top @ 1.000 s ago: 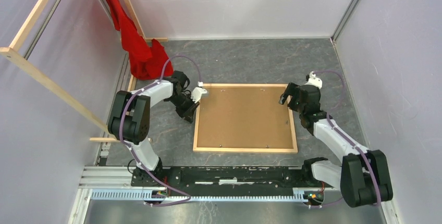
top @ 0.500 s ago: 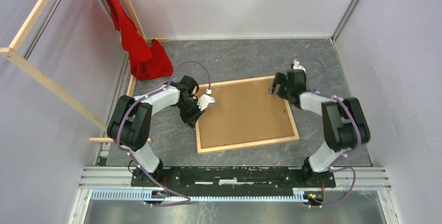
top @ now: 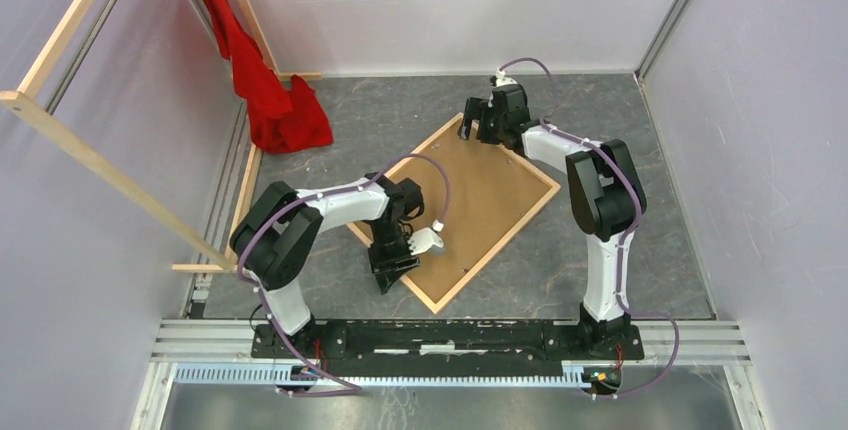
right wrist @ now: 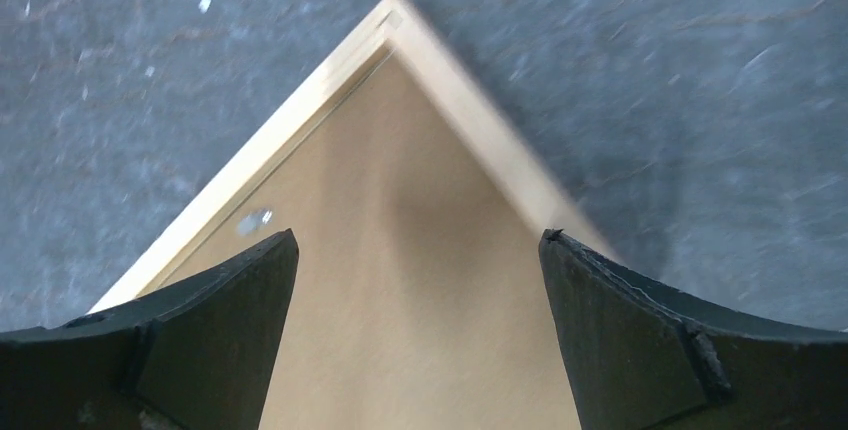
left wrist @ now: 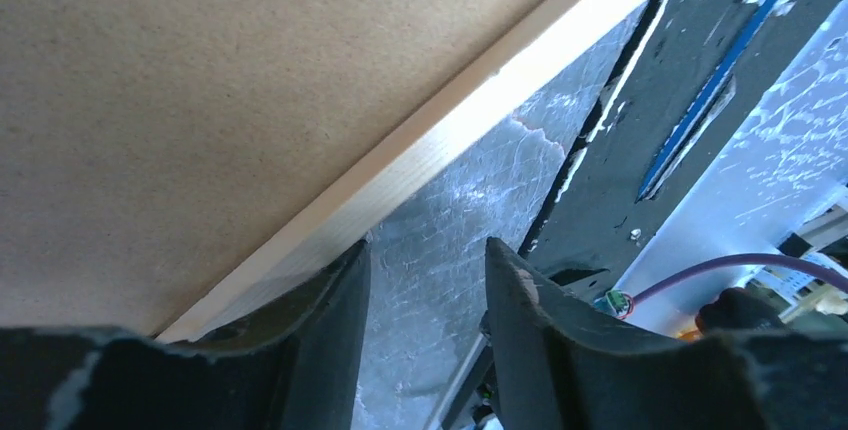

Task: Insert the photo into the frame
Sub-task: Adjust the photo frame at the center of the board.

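The frame (top: 497, 250), thin light wood, lies flat on the grey floor, turned like a diamond, with a brown backing panel (top: 480, 200) facing up. The photo is hidden. My left gripper (top: 388, 278) sits at the frame's near-left rail. In the left wrist view it (left wrist: 425, 245) is open with only floor in the gap, one finger against the frame's rail (left wrist: 450, 140). My right gripper (top: 472, 132) hovers over the far corner. In the right wrist view it (right wrist: 420, 235) is wide open above the panel (right wrist: 420, 150), the corner rail (right wrist: 290, 115) ahead.
A red cloth (top: 270, 100) hangs and bunches at the back left. Long wooden rails (top: 100, 165) lean along the left wall. The arms' black base rail (top: 440, 335) runs along the near edge. A small metal clip (right wrist: 252, 220) sits by the frame's rail.
The frame has spun anticlockwise from square to a diamond. The left gripper swept toward the near edge and opened. The right gripper followed the far corner back and left.
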Tool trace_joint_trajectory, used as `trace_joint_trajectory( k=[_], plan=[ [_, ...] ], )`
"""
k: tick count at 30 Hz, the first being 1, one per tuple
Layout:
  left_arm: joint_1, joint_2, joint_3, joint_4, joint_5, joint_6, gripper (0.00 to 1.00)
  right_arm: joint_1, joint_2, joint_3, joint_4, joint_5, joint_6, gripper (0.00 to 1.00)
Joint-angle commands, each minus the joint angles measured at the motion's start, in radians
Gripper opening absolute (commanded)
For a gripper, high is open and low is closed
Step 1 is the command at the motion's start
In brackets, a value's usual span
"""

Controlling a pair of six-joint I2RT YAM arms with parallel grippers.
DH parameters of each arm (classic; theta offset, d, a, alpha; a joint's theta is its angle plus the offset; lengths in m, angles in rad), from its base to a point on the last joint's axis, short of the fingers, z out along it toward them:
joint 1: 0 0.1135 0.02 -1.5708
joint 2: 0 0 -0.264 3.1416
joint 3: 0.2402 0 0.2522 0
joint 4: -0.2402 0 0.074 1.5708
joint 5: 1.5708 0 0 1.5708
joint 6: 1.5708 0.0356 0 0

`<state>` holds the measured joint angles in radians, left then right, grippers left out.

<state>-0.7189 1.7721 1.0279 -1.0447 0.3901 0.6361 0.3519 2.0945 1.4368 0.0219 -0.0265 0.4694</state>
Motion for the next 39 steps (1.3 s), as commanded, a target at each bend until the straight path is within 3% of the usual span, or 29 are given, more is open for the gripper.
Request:
trace_joint_trajectory(
  k=[1,7,13,18,22,27,32,39],
  plan=[
    [0.028,-0.072,0.066,0.083,0.092,0.129,0.57,0.011,-0.121,-0.015,-0.102,-0.031,-0.001,0.98],
    [0.230,-0.111,0.262,-0.050,0.067,0.244,0.59,-0.038,-0.296,-0.103,-0.117,0.020,-0.029,0.98],
    [0.473,0.080,0.469,0.138,-0.045,0.090,0.52,-0.038,-0.522,-0.344,-0.113,-0.020,-0.009,0.98],
    [0.565,0.222,0.557,0.268,-0.118,-0.020,0.40,-0.040,-0.755,-0.610,-0.145,-0.081,-0.003,0.98],
    [0.574,0.273,0.541,0.307,-0.135,-0.035,0.35,-0.046,-0.930,-0.790,-0.200,-0.157,0.008,0.98],
    [0.572,0.246,0.448,0.307,-0.025,-0.020,0.34,-0.065,-1.093,-0.974,-0.196,-0.258,0.065,0.98],
    [0.545,0.182,0.325,0.264,0.043,0.043,0.34,-0.091,-1.069,-1.043,-0.112,-0.289,0.080,0.98],
    [0.437,0.041,0.118,0.219,0.092,0.114,0.34,-0.146,-0.927,-0.954,-0.073,-0.254,0.020,0.98]
  ],
)
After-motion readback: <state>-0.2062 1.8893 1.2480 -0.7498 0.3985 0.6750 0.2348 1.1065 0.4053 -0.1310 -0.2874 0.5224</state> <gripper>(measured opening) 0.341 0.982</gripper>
